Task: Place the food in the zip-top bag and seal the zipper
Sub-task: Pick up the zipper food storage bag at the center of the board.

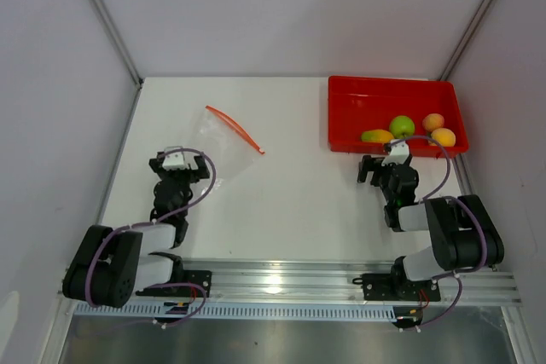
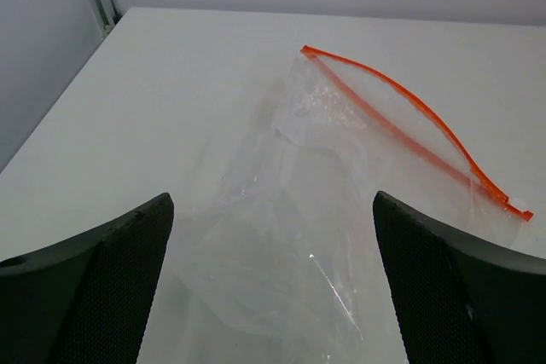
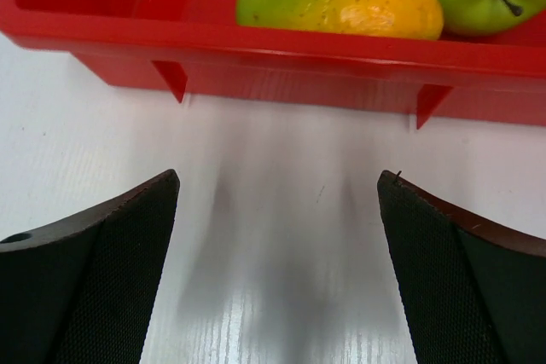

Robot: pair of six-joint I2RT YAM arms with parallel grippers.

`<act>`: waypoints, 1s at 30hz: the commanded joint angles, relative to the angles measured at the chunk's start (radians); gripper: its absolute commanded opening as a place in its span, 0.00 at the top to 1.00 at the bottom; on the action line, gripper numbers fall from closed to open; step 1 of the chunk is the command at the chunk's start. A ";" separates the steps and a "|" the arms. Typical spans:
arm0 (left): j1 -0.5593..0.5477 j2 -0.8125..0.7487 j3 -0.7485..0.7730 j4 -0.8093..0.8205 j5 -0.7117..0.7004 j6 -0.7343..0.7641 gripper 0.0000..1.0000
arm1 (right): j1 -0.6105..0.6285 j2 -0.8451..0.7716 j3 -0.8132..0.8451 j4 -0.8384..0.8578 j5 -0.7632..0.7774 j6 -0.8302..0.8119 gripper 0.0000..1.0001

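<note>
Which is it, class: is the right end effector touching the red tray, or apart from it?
Apart. The right wrist view shows a strip of bare white table between the open right end effector and the near wall of the red tray.

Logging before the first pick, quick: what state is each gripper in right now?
Left gripper: open, holding nothing, zip-top bag just ahead.
Right gripper: open, holding nothing, facing the red tray.
</note>
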 commanded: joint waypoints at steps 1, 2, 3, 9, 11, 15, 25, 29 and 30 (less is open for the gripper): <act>0.004 -0.046 -0.026 0.123 -0.007 0.028 0.00 | 0.012 -0.061 -0.007 0.056 0.131 0.023 0.00; -0.001 -0.060 -0.044 0.127 -0.027 0.025 0.01 | 0.013 -0.080 -0.011 0.044 0.151 0.035 0.01; -0.002 -0.077 -0.049 0.126 -0.033 0.025 0.01 | 0.013 -0.098 -0.018 0.033 0.162 0.043 0.01; -0.050 -0.308 0.070 -0.246 -0.353 -0.068 0.01 | 0.018 -0.330 -0.001 -0.274 0.237 0.042 0.01; -0.053 -0.376 0.108 -0.346 -0.402 -0.123 0.00 | 0.032 -0.397 0.030 -0.394 0.369 0.173 0.01; -0.057 -0.453 0.300 -0.863 -0.563 -0.490 0.01 | 0.107 -0.512 0.148 -0.737 0.469 0.215 0.01; -0.056 -0.546 0.579 -1.437 -0.296 -0.740 0.00 | 0.057 -0.738 0.258 -1.027 0.007 0.414 0.01; -0.054 -0.597 0.600 -1.523 -0.208 -0.748 0.00 | 0.148 -0.692 0.359 -1.005 -0.099 0.473 0.01; -0.054 -0.609 0.591 -1.526 -0.196 -0.772 0.01 | 0.183 -0.669 0.383 -1.007 -0.083 0.468 0.01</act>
